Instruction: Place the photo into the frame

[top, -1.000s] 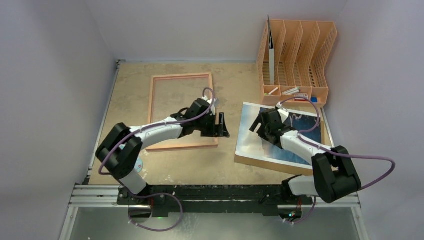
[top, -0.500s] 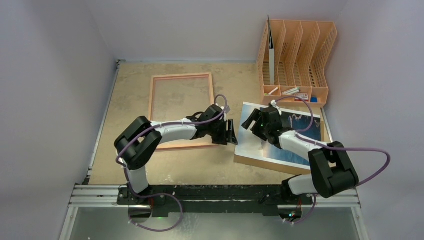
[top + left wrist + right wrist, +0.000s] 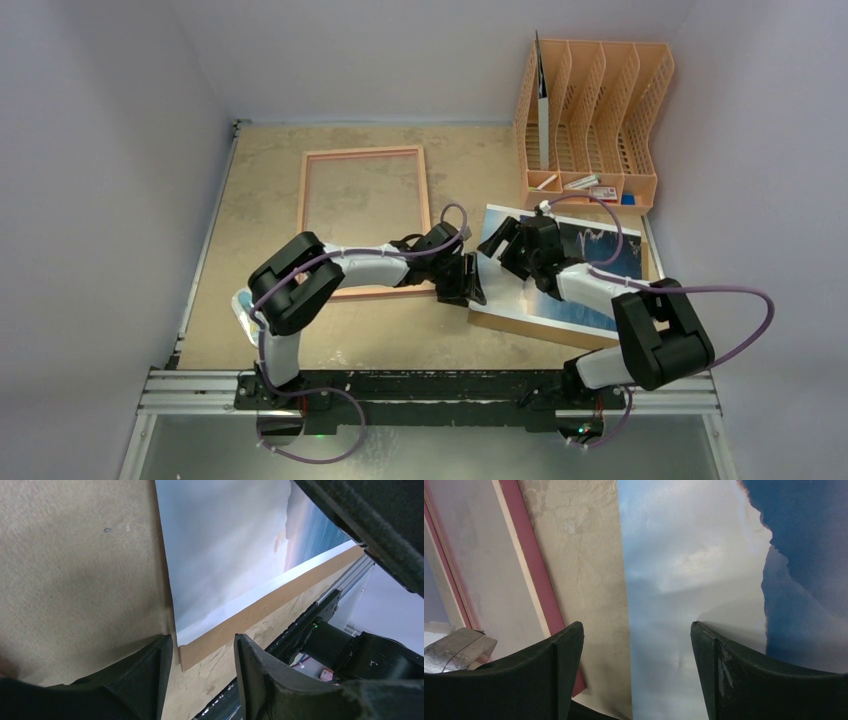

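At the near corner of the photo [image 3: 225,555], which lies on its backing board [image 3: 260,611] beside the frame [image 3: 362,152], my left gripper [image 3: 202,655] straddles the edge, jaws parted and empty. I'd pinch the paper only. My right gripper [image 3: 636,640] hangs wide open above it, ready to steady the sheet.

Smooth paper photo [image 3: 225,555], matt hardboard backing [image 3: 260,612], wood frame [image 3: 365,152] — plastic rack [image 3: 600,100]

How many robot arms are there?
2. The left arm bends across the table to the left edge of the photo. The right arm stretches over the photo from the right. No other arm shows.
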`<action>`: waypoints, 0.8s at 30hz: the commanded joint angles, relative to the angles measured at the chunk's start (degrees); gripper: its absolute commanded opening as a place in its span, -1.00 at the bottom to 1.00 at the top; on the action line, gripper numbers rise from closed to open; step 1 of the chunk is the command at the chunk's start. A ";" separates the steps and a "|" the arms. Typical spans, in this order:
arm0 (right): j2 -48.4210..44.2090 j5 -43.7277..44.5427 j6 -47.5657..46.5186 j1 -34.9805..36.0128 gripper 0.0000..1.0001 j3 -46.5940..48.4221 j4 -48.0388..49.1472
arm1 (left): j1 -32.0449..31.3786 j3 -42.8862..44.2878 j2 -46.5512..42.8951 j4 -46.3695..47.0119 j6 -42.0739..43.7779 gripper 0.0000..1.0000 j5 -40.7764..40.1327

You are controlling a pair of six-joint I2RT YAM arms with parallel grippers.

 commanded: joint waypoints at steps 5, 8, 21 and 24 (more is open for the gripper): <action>1.96 0.11 0.01 0.03 0.60 -3.05 -10.86 | -0.37 1.12 0.24 6.08 -3.77 -0.36 2.13; 0.33 2.18 -0.38 0.03 0.58 -2.66 -12.15 | -0.46 0.95 -0.04 7.05 -4.58 -0.47 2.39; 1.29 1.04 -0.30 0.04 0.54 -2.77 -11.10 | -0.57 -3.16 2.21 14.32 -17.36 -0.39 1.56; 0.89 1.01 -0.19 0.07 0.54 -2.91 -11.13 | -0.55 -4.71 1.97 14.11 -20.56 -0.36 0.98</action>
